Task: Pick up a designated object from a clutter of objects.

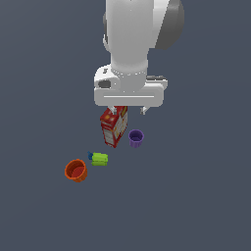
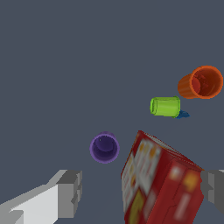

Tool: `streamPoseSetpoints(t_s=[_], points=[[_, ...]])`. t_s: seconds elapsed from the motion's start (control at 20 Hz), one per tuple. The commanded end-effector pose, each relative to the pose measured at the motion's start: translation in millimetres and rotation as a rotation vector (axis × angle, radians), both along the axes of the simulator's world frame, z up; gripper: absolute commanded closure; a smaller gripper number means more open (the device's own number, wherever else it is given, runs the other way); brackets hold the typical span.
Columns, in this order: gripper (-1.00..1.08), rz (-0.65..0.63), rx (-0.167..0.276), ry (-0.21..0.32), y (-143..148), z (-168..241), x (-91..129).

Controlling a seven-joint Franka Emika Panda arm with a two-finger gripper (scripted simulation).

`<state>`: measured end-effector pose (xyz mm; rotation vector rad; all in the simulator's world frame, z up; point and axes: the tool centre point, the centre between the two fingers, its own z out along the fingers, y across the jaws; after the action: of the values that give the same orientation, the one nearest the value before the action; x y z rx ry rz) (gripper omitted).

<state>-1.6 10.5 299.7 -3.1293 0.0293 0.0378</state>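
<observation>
My arm (image 1: 131, 34) comes down from above as a thick white column, wrist pointing straight at the floor. My gripper (image 1: 128, 110) hangs below the wide white hand block, held up in the air. My two fingers (image 2: 70, 192) are spread wide apart, one at each side of the wrist view, with nothing pinched between them.

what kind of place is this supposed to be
Likely a simulated test scene, not a real room: a flat featureless grey floor, a few plainly rendered items such as the lime-green cup and red carton, and the open gripper above.
</observation>
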Motion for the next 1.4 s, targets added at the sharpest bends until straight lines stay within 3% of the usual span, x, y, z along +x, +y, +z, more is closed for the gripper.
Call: streamPoseSetpoints(t_s=[0.0,0.8,1.35], points=[[-0.92,0.0,0.0,0.0,0,0,0],[-0.92,0.024,0.015,-0.002,-1,-4,1],[-0.92,-0.133,0.022,0.001,-11,-23,11]])
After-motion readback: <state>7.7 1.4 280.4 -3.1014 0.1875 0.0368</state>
